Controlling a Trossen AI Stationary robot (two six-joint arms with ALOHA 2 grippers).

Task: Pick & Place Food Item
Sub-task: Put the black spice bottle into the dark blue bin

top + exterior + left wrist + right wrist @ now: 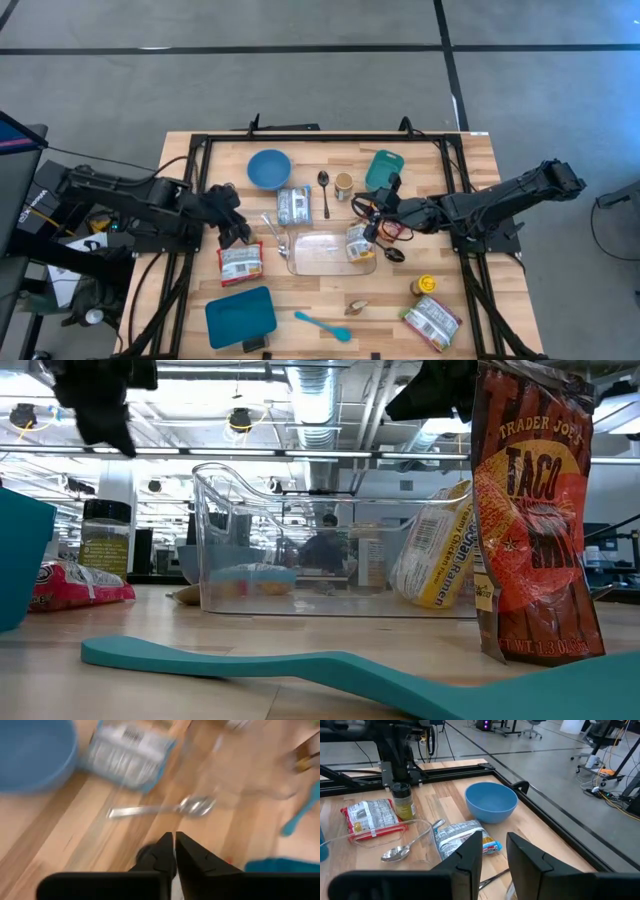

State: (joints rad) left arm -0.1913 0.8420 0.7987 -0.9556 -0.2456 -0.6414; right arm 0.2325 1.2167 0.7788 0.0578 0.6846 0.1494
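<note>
Right pincer [372,226] hung part open and empty over the yellow ramen packet [358,243] at the clear container's [318,262] right end. The packet already rested inside. Left pincer [232,235] moved pressed together and empty, near the red snack packet [240,263] on the surface [300,300].

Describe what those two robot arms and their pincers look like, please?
Both arms are dark, almost black, built from chunky jointed segments. The left arm ends in a left pincer with two flat black fingers. The right arm carries a right pincer with squarer black fingers, and black cables loop near its wrist. No markings are readable.
</note>
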